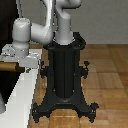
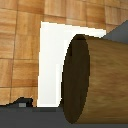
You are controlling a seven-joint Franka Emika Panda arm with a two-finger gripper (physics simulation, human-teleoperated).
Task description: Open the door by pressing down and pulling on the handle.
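The door [image 1: 7,84] is a dark panel at the exterior view's left, with a broad pale edge [image 1: 20,100] running down toward the floor. The brown handle [image 1: 7,65] sticks out level from it. My gripper [image 1: 21,61] is right at the handle's free end, and its fingers are hidden behind the hand. In the wrist view the handle [image 2: 95,82] fills much of the picture as a big brown cylinder, very close to the camera, with the door's pale edge [image 2: 52,65] behind it. Whether the jaws are shut on the handle does not show.
The black ribbed pedestal [image 1: 64,70] with splayed feet stands in the middle, just to the right of the door in the exterior view. Wooden floor [image 1: 110,75] lies all around it. Dark grey surfaces [image 2: 30,117] border the wrist view.
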